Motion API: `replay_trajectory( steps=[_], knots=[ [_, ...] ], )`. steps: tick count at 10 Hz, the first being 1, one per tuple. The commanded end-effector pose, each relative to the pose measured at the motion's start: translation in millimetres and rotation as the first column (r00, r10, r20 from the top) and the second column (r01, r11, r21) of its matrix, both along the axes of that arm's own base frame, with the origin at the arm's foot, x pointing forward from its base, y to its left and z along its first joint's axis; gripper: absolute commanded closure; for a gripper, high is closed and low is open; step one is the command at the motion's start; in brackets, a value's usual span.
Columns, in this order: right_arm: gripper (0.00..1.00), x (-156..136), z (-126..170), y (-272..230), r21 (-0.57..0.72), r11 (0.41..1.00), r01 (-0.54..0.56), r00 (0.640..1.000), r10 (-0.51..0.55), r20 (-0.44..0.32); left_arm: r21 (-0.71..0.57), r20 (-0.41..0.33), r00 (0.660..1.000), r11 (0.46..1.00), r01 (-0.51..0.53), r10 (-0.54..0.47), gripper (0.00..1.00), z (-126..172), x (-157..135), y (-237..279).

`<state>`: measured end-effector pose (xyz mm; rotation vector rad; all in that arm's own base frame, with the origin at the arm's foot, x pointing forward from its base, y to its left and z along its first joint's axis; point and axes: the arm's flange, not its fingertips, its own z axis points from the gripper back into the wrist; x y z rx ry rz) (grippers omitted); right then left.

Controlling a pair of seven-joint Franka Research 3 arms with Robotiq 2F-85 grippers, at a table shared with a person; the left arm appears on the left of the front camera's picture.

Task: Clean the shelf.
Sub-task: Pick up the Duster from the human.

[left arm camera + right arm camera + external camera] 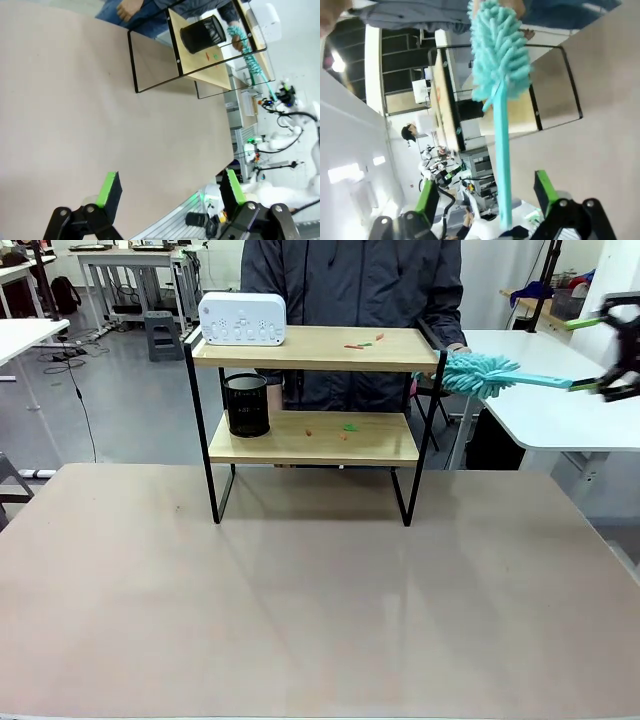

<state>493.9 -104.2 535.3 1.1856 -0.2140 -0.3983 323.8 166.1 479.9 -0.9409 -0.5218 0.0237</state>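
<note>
The left gripper (171,192) was found with its fingers (111,189) spread fully apart and nothing between them, angled obliquely downward. The right gripper (584,355) was raised at the robot's right side and pointed inward, its fingers likewise wide apart and clamped on nothing. The person's hand (458,349) was raised at about the same height.

No legible text or numbers, markings on white box (242,319) too small
</note>
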Motion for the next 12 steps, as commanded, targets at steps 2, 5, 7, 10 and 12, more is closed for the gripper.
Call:
replay_trajectory(
  steps=[2,5,7,10,12],
  knots=[
    [0.00,45,-30,3,0.118,0.993,-0.008,0.995,0.020,-0.098,0.006,0.020,1.000,1.000,0.012,-0.012,0.00,1,-1,0],
    [0.00,47,-40,8,0.203,0.976,-0.082,0.989,0.105,-0.104,0.006,0.020,1.000,1.000,0.012,-0.012,0.00,1,-1,0],
    [0.00,51,-51,23,0.175,0.980,-0.091,0.986,0.113,-0.122,0.006,0.020,1.000,1.000,0.012,-0.012,0.00,1,-1,0],
    [0.13,59,-60,34,0.196,0.977,-0.083,0.990,0.104,-0.100,0.006,0.020,1.000,1.000,0.012,-0.012,0.00,1,-1,0],
    [0.71,60,-61,33,0.213,0.976,-0.052,0.991,0.078,-0.112,0.006,0.020,1.000,1.000,0.012,-0.012,0.00,1,-1,0]
  ],
)
